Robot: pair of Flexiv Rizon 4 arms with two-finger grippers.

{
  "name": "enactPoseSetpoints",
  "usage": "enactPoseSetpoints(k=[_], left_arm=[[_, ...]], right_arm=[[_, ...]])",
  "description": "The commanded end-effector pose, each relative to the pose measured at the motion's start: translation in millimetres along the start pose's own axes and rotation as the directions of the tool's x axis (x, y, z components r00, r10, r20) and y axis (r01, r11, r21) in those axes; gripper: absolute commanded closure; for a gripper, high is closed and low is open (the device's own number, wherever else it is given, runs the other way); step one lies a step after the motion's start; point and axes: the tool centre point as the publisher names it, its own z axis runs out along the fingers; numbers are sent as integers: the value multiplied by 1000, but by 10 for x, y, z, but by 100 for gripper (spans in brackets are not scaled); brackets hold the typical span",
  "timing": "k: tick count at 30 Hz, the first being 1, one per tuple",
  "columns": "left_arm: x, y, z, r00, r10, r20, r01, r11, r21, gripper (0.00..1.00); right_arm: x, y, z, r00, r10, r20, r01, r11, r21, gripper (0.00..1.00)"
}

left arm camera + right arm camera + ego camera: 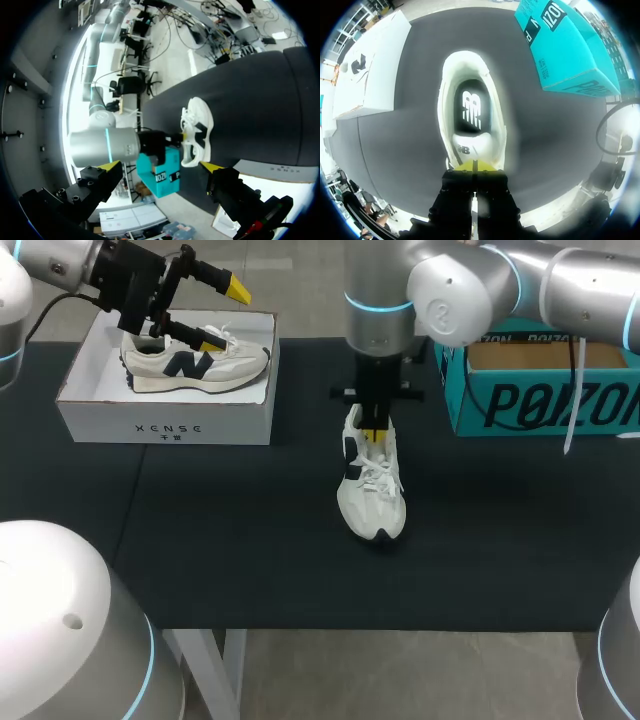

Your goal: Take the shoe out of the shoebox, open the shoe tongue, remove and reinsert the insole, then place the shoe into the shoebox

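Shoe [372,502]: stands upright on its sole on the dark table [250,550], near the middle, well apart from the white shoebox [165,425] at the left. The toe points to the near edge and the heel to the far edge.

Condition: off-white upper with a dark panel on the side by the heel. The white laces lie loose over the instep. The right wrist view looks straight down into the opening, where the dark insole [471,106] lies flat inside and bears a pale mark. The tongue [472,149] is white with a small dark mark.

Right gripper [372,433]: comes down from above at the shoe's opening. Its yellow tips are pressed together on the upper edge of the tongue.

Left gripper [225,315]: hangs over the shoebox with its fingers spread wide and nothing between them. The lower tip is close above the laces of a second shoe [200,365] (contact cannot be judged from the head view). That second shoe lies on its side inside the shoebox. It is cream-white with a dark side mark, and its toe points toward the table's middle.

Other item: a teal box [540,405] stands at the far right of the table, near the right arm.
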Motion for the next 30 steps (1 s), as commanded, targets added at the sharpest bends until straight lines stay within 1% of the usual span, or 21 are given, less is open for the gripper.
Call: enactPoseSetpoints(k=[1, 5, 8, 12, 16, 17, 18, 24, 26, 30], left_arm=[[-3, -7, -3, 1000, 0, -3, 0, 1000, -1, 0], [-3, -7, -3, 1000, 0, -3, 0, 1000, -1, 0], [-3, -7, -3, 1000, 0, -3, 0, 1000, -1, 0], [-3, -7, -3, 1000, 0, -3, 0, 1000, -1, 0], [-3, -7, -3, 1000, 0, -3, 0, 1000, -1, 0], [-3, -7, -3, 1000, 0, -3, 0, 1000, -1, 0], [-3, -7, -3, 1000, 0, -3, 0, 1000, -1, 0], [-3, -7, -3, 1000, 0, -3, 0, 1000, -1, 0], [-3, -7, -3, 1000, 0, -3, 0, 1000, -1, 0], [-3, -7, -3, 1000, 0, -3, 0, 1000, -1, 0]], right_arm=[[13, 50, -7, 1000, 4, 5, -4, 1000, 5, 100], [4, -5, -148, 1000, -1, -3, 1, 1000, -23, 100], [3, -30, -158, 1000, -4, -1, 4, 1000, -27, 100], [-21, -22, -47, 1000, -12, -18, 11, 1000, -27, 100], [-16, -22, 78, 999, -26, -36, 25, 999, -29, 98], [-9, -27, 93, 999, -33, -39, 32, 999, -32, 99], [-2, -33, 109, 999, -36, -37, 35, 999, -33, 100], [-22, -7, 260, 999, -30, -15, 30, 1000, 2, 100], [-22, -5, 247, 999, -29, -15, 29, 1000, 6, 100], [-23, 24, 71, 999, -28, -21, 27, 999, -40, 100]])
